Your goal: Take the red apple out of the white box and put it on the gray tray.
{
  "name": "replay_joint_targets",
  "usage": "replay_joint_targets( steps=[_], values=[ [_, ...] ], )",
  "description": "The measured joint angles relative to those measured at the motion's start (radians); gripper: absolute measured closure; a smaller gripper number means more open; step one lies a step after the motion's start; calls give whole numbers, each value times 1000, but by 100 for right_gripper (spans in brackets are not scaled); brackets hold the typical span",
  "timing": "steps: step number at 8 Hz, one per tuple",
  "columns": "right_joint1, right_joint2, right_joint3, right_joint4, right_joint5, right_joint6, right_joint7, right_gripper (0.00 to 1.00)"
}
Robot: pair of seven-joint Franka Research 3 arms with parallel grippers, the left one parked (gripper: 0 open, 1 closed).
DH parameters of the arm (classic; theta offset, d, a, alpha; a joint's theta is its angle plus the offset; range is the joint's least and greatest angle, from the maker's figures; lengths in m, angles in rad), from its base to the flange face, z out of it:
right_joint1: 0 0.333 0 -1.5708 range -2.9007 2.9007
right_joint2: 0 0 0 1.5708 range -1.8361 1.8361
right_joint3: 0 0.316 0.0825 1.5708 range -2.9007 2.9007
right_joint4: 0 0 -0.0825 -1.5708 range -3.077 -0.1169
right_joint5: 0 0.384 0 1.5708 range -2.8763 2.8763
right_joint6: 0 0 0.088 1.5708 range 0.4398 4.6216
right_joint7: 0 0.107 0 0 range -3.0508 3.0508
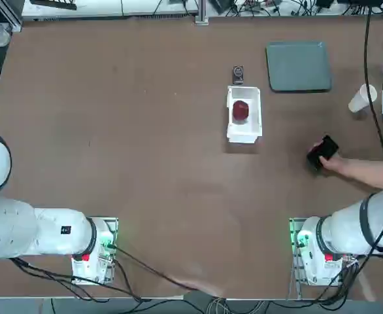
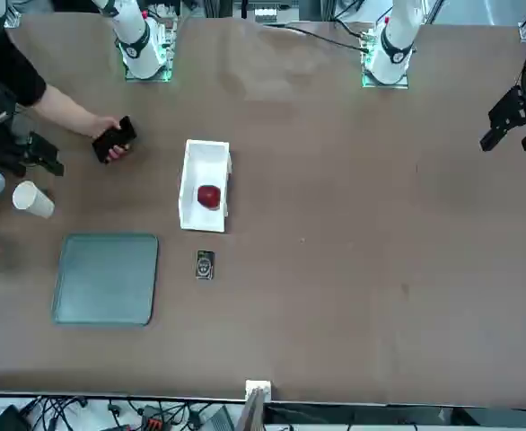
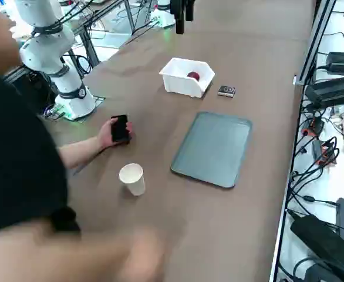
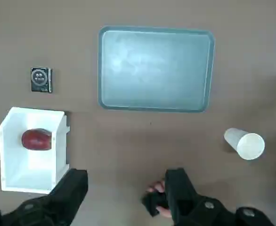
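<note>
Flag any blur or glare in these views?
Right side view: a person's moving hand smears in the foreground. Right wrist view: sharp; the open right claw is in view, with a crisp red apple in the white bin. Top view: green glow at the arm bases, no glare on the gray tray.

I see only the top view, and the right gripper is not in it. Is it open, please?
Observer: Yes. The wrist view shows the right gripper open, above the table.
Operator: Is the person's hand close to it?
Observer: In the wrist view the person's hand, holding a black device, is partly hidden behind one finger.
Operator: The paper cup looks tilted here. Has it fallen?
Observer: No. In the right side view the paper cup stands upright.
</note>
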Motion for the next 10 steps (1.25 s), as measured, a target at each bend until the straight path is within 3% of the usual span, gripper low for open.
replay_joint_targets(
  steps=[7, 10],
  values=[
    [-1, 4, 0, -3, 0, 2, 1, 0],
    [-13, 42, -1, -38, 6, 3, 70, 0]
  ],
)
